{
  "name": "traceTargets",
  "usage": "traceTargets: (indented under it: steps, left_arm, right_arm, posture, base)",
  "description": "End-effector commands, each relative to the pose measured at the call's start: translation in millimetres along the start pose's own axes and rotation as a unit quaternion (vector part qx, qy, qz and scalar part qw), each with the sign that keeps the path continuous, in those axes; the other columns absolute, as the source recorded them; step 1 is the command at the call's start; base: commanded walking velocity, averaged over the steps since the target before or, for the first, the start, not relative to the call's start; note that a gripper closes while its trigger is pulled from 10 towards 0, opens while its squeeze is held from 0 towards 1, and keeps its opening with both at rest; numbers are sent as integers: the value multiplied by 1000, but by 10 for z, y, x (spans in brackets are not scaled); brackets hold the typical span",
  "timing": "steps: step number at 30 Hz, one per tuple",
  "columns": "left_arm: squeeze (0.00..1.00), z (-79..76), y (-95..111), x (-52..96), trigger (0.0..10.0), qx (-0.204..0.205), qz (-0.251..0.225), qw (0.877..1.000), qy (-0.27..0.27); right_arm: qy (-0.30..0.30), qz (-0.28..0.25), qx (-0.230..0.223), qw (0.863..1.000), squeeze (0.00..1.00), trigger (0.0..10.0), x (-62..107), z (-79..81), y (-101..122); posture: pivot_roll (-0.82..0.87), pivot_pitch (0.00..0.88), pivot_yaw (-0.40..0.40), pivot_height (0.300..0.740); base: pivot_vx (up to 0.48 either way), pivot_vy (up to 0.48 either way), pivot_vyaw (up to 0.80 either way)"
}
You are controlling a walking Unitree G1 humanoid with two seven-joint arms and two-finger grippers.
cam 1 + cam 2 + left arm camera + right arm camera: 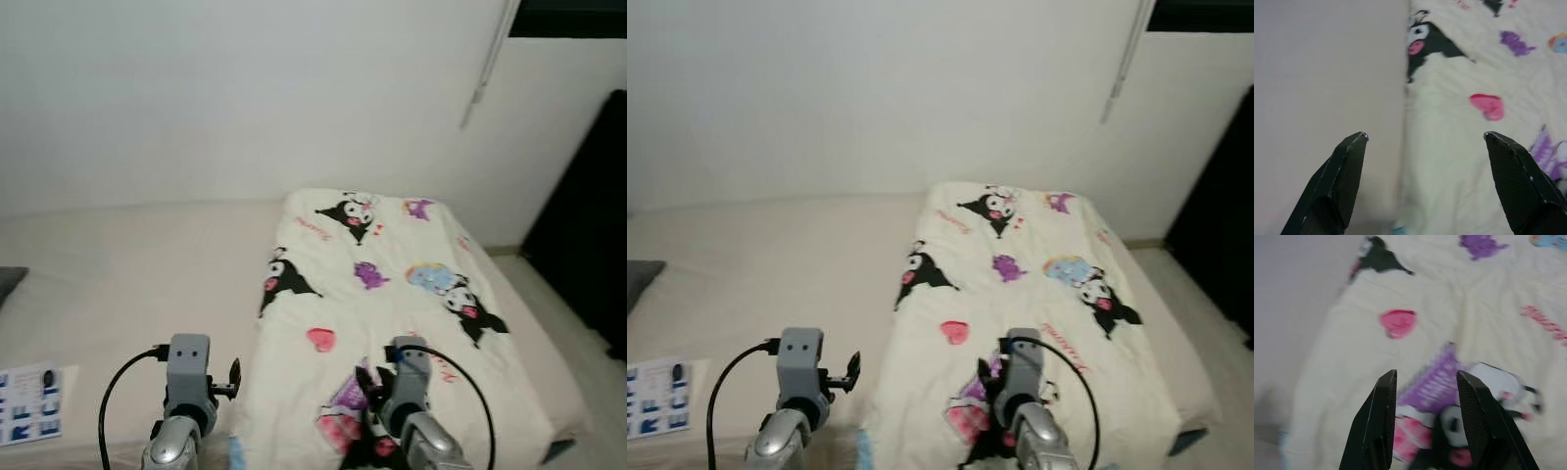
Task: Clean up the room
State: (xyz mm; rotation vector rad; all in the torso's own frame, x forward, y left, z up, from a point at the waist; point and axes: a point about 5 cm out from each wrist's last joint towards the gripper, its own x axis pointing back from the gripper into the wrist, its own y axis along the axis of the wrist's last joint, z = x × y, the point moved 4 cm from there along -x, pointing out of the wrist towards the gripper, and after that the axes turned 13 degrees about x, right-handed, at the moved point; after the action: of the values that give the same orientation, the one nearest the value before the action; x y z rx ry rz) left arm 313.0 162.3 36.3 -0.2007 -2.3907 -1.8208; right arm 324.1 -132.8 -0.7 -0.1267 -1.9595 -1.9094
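A cream blanket [382,294] printed with cartoon characters, hearts and purple shapes lies folded over the right half of a beige bed [137,264]. Its left edge runs down the middle of the mattress. My left gripper [1425,139] is open and hangs over that edge, one finger above bare sheet and one above the blanket. My right gripper [1425,377] is open, fingers closer together, well above the blanket's near part beside a purple and pink print [1435,387]. Both wrists [188,367] show at the picture's lower edge, the right one [409,367] above the blanket.
A white wall [245,98] backs the bed. A printed card [34,403] lies at the near left of the mattress, and a dark grey object [10,282] pokes in at the left edge. A black panel [588,245] and pale floor [578,333] are to the right.
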Motion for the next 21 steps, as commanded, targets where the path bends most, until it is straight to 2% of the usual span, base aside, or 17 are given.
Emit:
traceTargets:
  steps: [1,21]
  left_arm:
    - [0,36,-65,27,10000,0,13,1000,7]
    - [0,19,-67,39,10000,-3,16,1000,4]
  right_arm:
    - [7,6,1,1000,0,10000,-1,55,-28]
    - [2,8,-6,1000,0,10000,9,59,-47]
  posture:
    - [-32,100,-52,740]
    - [-29,115,-46,740]
  base:
    - [0,-386,0]
    - [0,-385,0]
